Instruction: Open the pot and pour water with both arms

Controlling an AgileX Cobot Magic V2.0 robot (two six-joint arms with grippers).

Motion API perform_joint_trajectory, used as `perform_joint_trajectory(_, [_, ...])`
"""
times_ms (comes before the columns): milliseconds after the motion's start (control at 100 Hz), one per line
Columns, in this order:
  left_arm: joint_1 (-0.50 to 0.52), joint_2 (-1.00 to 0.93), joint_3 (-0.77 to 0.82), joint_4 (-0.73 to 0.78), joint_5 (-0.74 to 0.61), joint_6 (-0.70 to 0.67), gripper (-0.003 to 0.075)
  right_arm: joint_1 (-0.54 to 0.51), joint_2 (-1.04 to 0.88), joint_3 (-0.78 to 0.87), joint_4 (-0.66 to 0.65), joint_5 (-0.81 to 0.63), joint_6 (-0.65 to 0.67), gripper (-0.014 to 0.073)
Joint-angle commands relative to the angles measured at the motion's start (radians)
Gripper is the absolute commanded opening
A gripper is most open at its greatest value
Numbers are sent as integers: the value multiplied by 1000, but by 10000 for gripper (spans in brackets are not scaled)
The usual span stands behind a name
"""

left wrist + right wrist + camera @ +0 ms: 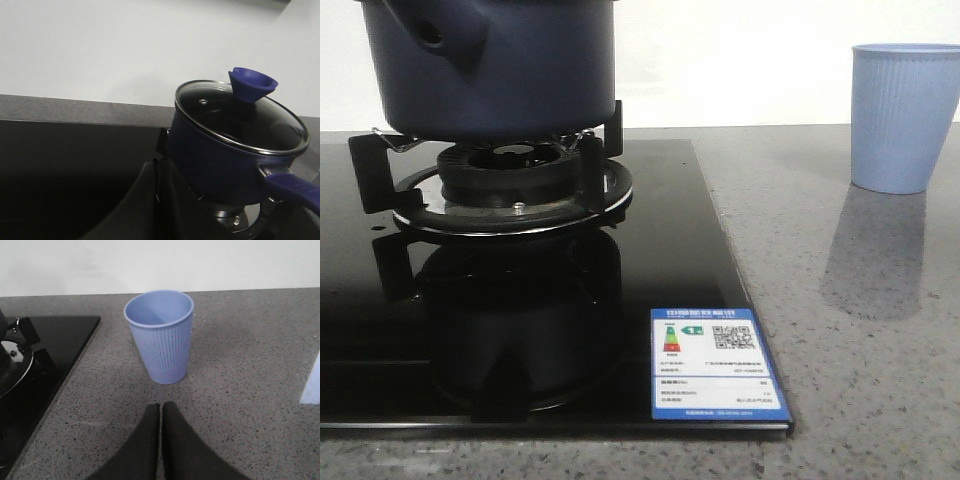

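- Fingers of the right gripper (160, 415) are pressed together, tips touching, hovering over the grey speckled bench (240, 390) just short of the pale blue ribbed cup (161, 335).
- Left gripper (156, 172) also has its fingers pressed together, pointing at the lower wall of the pot (220, 150) from close by, gripping nothing.
- Energy label (717, 363) sits on the near right corner of the black glass hob (520, 340), nearer the front camera than anything else.
- Pot stands on the burner's trivet (510, 185), glass lid (240, 117) still seated with its blue knob (252, 84) upright; the cup stands well apart on the bench to the right.
- Risk, as I judge it: both grippers must spread before any grasp; a closed left gripper driven forward would shove the pot on its trivet rather than take the knob or the handle (292, 187).
- Pouring risk: the cup is light and empty, so a nudge or a heavy stream could tip it.
- Hidden: the front view crops the pot's top and the cup's right edge, the left wrist view cuts the handle's end, and whether the pot holds water cannot be made out.
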Motion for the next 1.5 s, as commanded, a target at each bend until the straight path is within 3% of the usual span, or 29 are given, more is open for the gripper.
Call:
perform_joint_trajectory(0, [-28,38,-51,-9,-59,18,-13,5,29,-40,-4,-82,-19,-45])
perform_joint_trajectory(120, [-72,69,-76,-26,-77,38,91,5,40,-40,-4,-98,-19,31])
perform_joint_trajectory(190, [-105,90,-89,-26,-107,38,211,5,40,-40,-4,-107,-19,181])
perform_joint_trajectory(290, [-160,127,-100,-26,-168,38,393,5,40,-40,-2,-131,-19,468])
perform_joint_trajectory(380, [-206,175,-112,-26,-200,38,478,5,40,-40,0,-139,-19,587])
perform_joint_trajectory(750, [-419,493,-214,51,-410,58,468,5,40,-40,5,-143,-19,580])
perform_joint_trajectory(1130, [-385,727,-368,74,-465,58,613,5,40,-40,5,-145,-19,580])
perform_joint_trajectory(1490, [-387,785,-415,75,-480,58,615,5,40,-40,14,-145,-19,580])
